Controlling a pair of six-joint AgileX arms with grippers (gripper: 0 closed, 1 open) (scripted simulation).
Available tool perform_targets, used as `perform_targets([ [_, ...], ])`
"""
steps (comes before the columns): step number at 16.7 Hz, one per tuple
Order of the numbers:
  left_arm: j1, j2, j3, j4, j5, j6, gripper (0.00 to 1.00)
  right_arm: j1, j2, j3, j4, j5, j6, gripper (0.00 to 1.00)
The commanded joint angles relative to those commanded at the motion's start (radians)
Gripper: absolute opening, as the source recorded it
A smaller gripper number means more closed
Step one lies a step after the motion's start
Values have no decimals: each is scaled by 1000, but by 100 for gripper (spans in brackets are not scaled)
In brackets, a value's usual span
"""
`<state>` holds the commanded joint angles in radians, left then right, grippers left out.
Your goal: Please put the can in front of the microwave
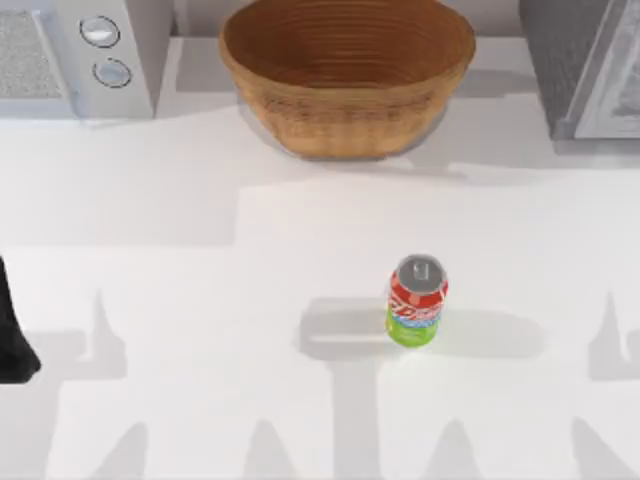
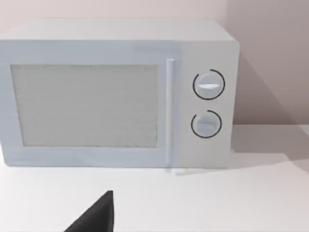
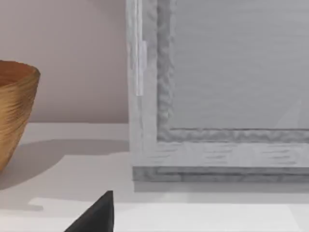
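With the can (image 1: 417, 301) standing upright and untouched right of centre in the top view and the microwave (image 1: 75, 55) at upper left, a tool should descend squarely over the can; I cannot tell either tool's opening.

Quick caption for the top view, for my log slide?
Can stands upright mid-table, right of centre; microwave back left, wicker basket back centre, darker appliance back right.

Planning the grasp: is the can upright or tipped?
Upright: the can shows its silver top above its red body, resting on the table.
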<state>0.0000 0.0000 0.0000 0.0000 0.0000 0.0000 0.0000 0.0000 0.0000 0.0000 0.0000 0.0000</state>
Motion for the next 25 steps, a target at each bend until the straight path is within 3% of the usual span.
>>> perform_targets([
  [5, -22, 55, 41, -37, 1, 8, 100, 0, 0, 0, 0, 0, 0, 100],
  [10, -121, 321, 264, -212, -1, 30, 100, 0, 0, 0, 0, 0, 0, 100],
  [15, -272, 726, 653, -473, -6, 39, 100, 0, 0, 0, 0, 0, 0, 100],
  [25, -619, 1672, 1647, -1066, 1, 7, 100, 0, 0, 0, 0, 0, 0, 100],
])
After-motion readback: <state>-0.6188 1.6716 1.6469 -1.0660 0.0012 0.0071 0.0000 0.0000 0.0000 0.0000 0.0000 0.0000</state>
